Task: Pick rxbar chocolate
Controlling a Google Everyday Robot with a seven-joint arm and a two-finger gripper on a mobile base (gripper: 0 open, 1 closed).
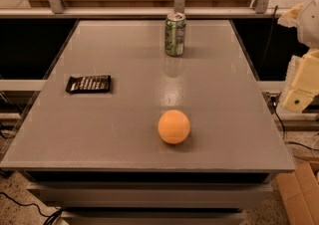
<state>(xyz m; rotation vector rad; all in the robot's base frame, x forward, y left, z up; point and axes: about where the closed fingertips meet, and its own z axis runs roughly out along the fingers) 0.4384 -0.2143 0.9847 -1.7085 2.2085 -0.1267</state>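
**TABLE STOCK: ONE RXBAR CHOCOLATE TO BE PICKED**

1. Orange ball point(174, 126): nearest item, set at 6 o'clock on the grey table point(124, 144), well apart from the bar.
2. Rxbar chocolate point(88, 83): laid flat at 9 o'clock, near the left edge. It is judged light, thin and somewhat pliable, and the glossy black wrapper is likely slippery. A hold across the short width at mid-length is advised, with the crimped ends avoided.
3. Gripper point(299, 92): placed off the table's right edge at 3 o'clock, well apart from the bar. Nothing from the table is carried. How far it is opened cannot be told.
4. Green can point(175, 34): farthest item, upright at 12 o'clock.

The reach across is judged to pass between ball and can, and no obstruction is expected.
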